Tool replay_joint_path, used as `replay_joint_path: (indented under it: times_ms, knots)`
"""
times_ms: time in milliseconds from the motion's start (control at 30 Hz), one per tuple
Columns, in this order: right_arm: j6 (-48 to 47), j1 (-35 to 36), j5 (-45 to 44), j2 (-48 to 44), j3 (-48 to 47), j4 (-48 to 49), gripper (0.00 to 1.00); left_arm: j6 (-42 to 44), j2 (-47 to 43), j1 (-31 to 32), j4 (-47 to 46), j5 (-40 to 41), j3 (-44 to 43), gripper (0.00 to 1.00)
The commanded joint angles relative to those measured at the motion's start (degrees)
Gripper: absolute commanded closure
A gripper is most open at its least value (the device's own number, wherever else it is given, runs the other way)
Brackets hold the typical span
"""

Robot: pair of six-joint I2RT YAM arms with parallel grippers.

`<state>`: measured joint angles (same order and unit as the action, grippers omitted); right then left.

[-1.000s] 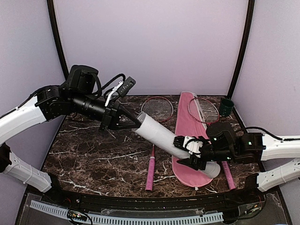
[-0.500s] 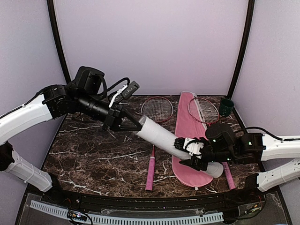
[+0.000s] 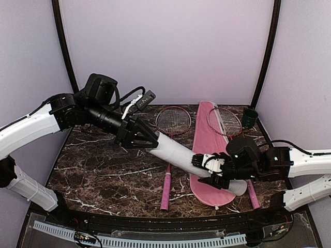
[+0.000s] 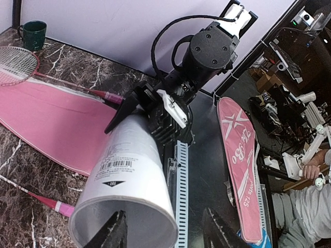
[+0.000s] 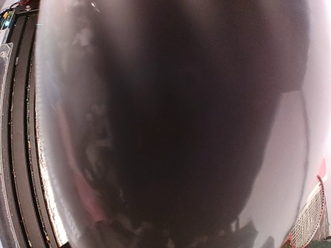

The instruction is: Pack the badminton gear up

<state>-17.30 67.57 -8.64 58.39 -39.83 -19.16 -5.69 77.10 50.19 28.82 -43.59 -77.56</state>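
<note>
The long white cardboard tube [image 3: 176, 150] slants over the marble table [image 3: 103, 170], clamped low by the right gripper [image 3: 211, 170]. The left gripper [image 3: 150, 142] has its fingers apart at the tube's mouth. Held one-sided, the tube may swivel or slip.

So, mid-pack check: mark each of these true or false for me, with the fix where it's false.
1. The right gripper clamps the white tube near its lower end. True.
2. The left gripper is shut on the tube's upper end. False: its jaws stand open at the tube's mouth.
3. The green cup stands at the far right corner of the table. True.
4. Both rackets are inside the pink bag. False: one racket lies on the table beside the bag, and the other racket lies with its head over the bag's edge.
</note>
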Motion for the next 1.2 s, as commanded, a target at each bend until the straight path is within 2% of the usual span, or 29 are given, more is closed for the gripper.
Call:
replay_joint_path:
  times_ms: [0, 200, 300, 400, 567, 800, 1167]
  knots:
    - [-0.5, 1.0, 1.9, -1.8, -1.1, 11.5, 0.78, 0.6, -0.2, 0.3, 0.7, 1.7, -0.5, 0.46]
    - [-0.4, 1.0, 2.0, -2.1, -1.2, 11.2, 0.78, 1.2, -1.4, 0.3, 1.8, 7.1, -1.0, 0.39]
    - [-0.3, 1.0, 2.0, -2.0, -1.2, 11.5, 0.78, 0.9, -1.2, 0.3, 1.8, 6.0, -0.7, 0.28]
    - [0.1, 1.0, 2.1, -1.9, -1.3, 12.1, 0.78, 0.8, -0.7, 0.5, 0.9, 2.9, 0.5, 0.25]
    - [1.2, 1.0, 1.8, -2.1, -1.2, 13.5, 0.78, 1.0, 0.2, 1.8, -0.6, -0.8, 1.7, 0.25]
    - [2.3, 1.0, 2.2, -0.9, -1.6, 15.6, 0.79, 1.8, 2.4, 3.7, -1.0, -1.8, 1.4, 0.26]
    - [2.9, 1.0, 1.2, -1.7, -1.6, 15.9, 0.79, 1.6, -0.3, 3.6, -0.1, -2.5, 3.9, 0.31]
